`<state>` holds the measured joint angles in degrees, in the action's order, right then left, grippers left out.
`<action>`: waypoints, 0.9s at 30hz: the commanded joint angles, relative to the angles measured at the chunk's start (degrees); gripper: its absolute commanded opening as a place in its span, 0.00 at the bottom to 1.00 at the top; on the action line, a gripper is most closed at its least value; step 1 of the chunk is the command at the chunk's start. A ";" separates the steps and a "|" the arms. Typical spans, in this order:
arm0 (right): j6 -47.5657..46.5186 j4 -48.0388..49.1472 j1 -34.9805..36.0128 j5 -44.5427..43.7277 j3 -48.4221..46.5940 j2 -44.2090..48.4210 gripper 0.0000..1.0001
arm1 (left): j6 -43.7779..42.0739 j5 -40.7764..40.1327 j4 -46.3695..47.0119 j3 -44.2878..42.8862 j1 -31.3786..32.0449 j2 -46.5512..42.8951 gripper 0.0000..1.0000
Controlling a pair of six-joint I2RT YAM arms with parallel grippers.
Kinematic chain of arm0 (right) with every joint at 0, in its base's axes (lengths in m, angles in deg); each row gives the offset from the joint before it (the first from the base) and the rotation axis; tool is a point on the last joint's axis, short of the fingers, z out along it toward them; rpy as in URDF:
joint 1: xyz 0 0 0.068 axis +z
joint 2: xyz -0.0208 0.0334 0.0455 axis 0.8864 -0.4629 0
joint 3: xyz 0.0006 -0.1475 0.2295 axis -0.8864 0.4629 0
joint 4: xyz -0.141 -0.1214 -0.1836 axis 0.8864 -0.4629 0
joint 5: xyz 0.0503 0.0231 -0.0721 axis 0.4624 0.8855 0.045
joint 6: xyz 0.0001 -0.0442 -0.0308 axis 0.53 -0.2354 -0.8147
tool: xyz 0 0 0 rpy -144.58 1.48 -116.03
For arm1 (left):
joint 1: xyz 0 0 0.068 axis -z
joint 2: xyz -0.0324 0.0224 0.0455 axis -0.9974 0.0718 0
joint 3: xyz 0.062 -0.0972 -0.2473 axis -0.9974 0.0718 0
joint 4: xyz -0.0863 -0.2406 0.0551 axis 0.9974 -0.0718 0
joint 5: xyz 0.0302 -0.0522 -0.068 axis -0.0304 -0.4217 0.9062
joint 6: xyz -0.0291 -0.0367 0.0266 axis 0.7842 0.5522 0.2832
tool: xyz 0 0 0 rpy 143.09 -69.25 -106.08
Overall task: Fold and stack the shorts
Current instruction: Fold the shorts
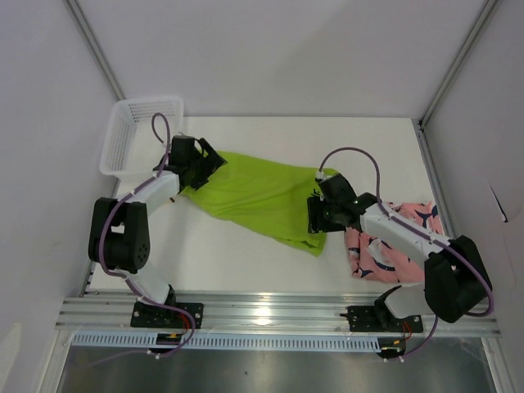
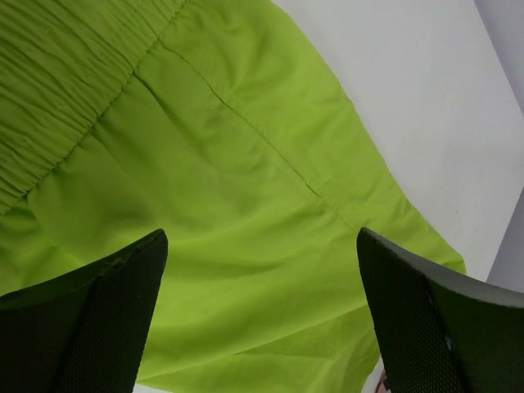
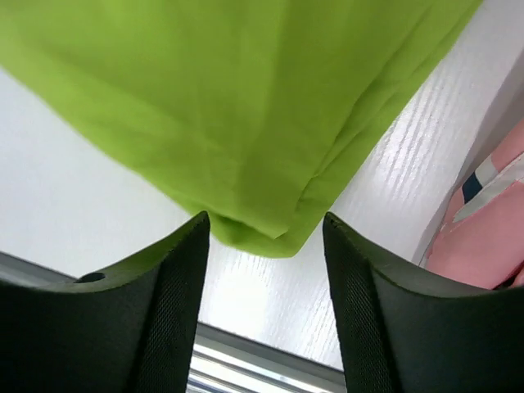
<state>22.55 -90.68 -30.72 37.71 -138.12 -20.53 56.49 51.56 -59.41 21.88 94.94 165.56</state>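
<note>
Overhead and wrist views of the fold-and-stack task at an early stage, with neither garment yet folded. The lime green shorts (image 1: pixel 262 196) lie spread and slightly rumpled across the middle of the white worktop (image 1: pixel 229 266). They run diagonally from the far left toward the near right. The left fingers (image 1: pixel 209 168) are poised over the far-left end, released and set wide apart. The left wrist view shows the gathered elastic waistband (image 2: pixel 65 98) just ahead of them. The right fingers (image 1: pixel 318 217) are over the opposite, near-right end, likewise released. A hem corner (image 3: pixel 266 233) shows in the gap between them but is not pinched. Stationing one arm at each end probably prepares a two-point pick-up, so that the cloth can be tensioned and laid over itself without bunching. Whether either pair of fingers touches the fabric cannot be told. The pink shorts (image 1: pixel 364 258), printed in navy and white, lie crumpled at the right, partly hidden beneath the right arm. They sit just beside the green hem, apparently set aside for later. A white mesh basket (image 1: pixel 115 143) stands at the far-left corner. The worktop is smooth and matte, enclosed by pale panels (image 1: pixel 270 57), with an aluminium rail (image 1: pixel 270 315) carrying both arm bases along the near edge.
</note>
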 commanded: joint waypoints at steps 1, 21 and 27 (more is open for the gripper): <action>-2.74 -1.19 3.01 -5.25 -1.01 3.64 0.60 | -3.61 -0.45 -0.31 -2.69 0.52 -3.52 0.98; 19.85 18.49 0.64 11.01 13.75 3.21 0.50 | -4.49 1.22 -1.02 -2.86 0.43 -3.17 0.98; 20.64 20.61 -0.15 10.04 14.64 3.38 0.46 | -4.75 0.95 -0.76 -0.67 0.34 -4.14 0.98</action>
<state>41.53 -74.23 -30.18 47.20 -123.67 -17.05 53.64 52.61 -61.73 20.57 94.94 164.36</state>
